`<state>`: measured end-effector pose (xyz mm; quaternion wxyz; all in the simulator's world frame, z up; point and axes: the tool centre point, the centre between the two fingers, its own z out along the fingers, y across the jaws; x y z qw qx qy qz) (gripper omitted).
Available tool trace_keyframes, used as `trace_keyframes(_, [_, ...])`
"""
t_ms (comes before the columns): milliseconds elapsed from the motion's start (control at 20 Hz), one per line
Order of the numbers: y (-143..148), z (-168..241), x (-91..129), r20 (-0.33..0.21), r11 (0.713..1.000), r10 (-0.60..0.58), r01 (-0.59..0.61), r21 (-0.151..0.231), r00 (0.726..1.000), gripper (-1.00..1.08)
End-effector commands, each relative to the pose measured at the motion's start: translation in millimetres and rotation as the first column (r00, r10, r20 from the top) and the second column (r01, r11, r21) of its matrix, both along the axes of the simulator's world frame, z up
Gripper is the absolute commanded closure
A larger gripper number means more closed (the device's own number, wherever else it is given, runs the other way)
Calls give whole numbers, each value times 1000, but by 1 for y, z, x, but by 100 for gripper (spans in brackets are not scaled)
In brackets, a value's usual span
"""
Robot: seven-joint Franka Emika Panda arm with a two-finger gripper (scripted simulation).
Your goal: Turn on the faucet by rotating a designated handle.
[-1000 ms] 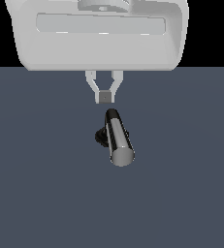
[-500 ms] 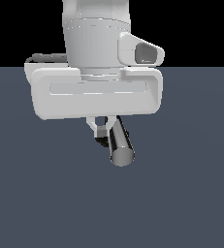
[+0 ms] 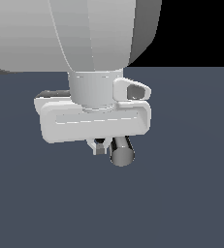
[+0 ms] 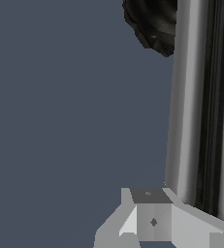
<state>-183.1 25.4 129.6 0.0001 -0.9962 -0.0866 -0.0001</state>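
In the exterior view the white hand (image 3: pixel 94 121) hangs low over the faucet and hides most of it. Only the front part of the chrome handle (image 3: pixel 121 154), with its flat grey end, sticks out below the hand. My gripper (image 3: pixel 100 147) is just to the exterior view's left of the handle, its jaws together and holding nothing. In the wrist view the gripper (image 4: pixel 153 220) sits right beside the long chrome handle (image 4: pixel 200 106); whether it touches it I cannot tell. The black ridged base (image 4: pixel 154 24) shows past it.
A flat dark grey floor (image 3: pixel 181 203) lies all round the faucet. The big white arm (image 3: pixel 70 34) fills the upper part of the exterior view.
The hand has dropped down over the faucet and looks smaller. It now covers the black elbow and most of the handle, which showed whole a second ago.
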Motion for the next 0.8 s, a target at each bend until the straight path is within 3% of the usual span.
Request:
trace_keyframes(0, [1, -9, 3, 0, 1000, 5, -5, 0, 1000, 108])
trace_keyframes(750, [-2, -21, 8, 0, 1000, 12, -12, 0, 1000, 108])
